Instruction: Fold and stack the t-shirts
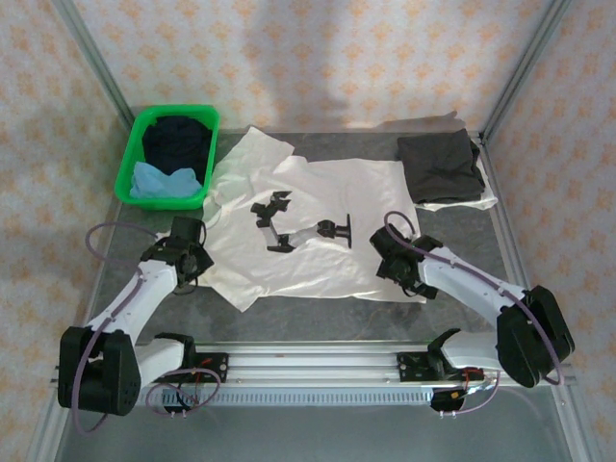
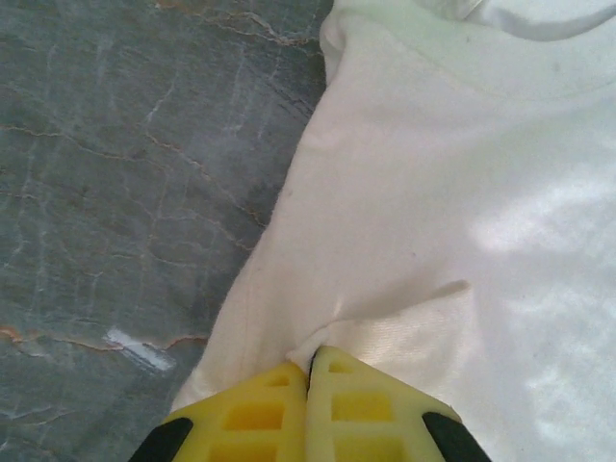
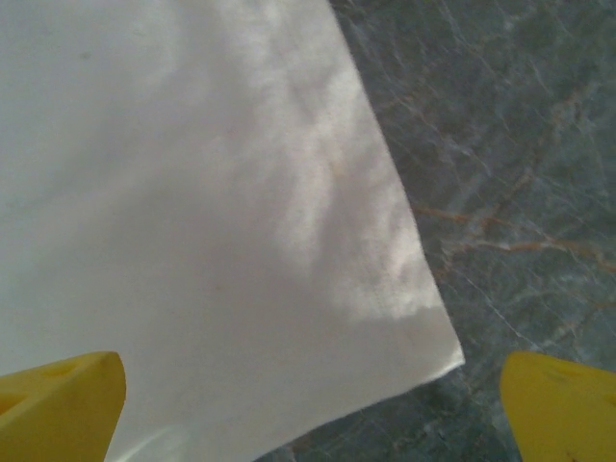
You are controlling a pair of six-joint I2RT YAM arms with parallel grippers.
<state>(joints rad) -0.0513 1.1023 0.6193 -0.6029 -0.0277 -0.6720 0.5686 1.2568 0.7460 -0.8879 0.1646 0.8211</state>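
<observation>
The large off-white t-shirt (image 1: 318,207) with small black prints lies spread flat in the middle of the table. My left gripper (image 1: 195,258) sits at its left edge, shut on a small pinch of the cloth (image 2: 322,342); the yellow fingers (image 2: 250,414) meet with fabric between them. My right gripper (image 1: 393,262) hovers open over the shirt's near right corner (image 3: 423,337), its fingertips (image 3: 77,395) wide apart and holding nothing. A folded dark grey t-shirt (image 1: 440,166) rests at the back right. A dark navy t-shirt (image 1: 178,140) and a light blue one (image 1: 154,180) lie crumpled in the basket.
The green plastic basket (image 1: 128,164) stands at the back left beside the shirt's sleeve. A white edge (image 1: 486,200) shows under the grey shirt. Metal frame posts rise at both back corners. Bare grey marbled tabletop (image 1: 462,241) lies to the right of the shirt.
</observation>
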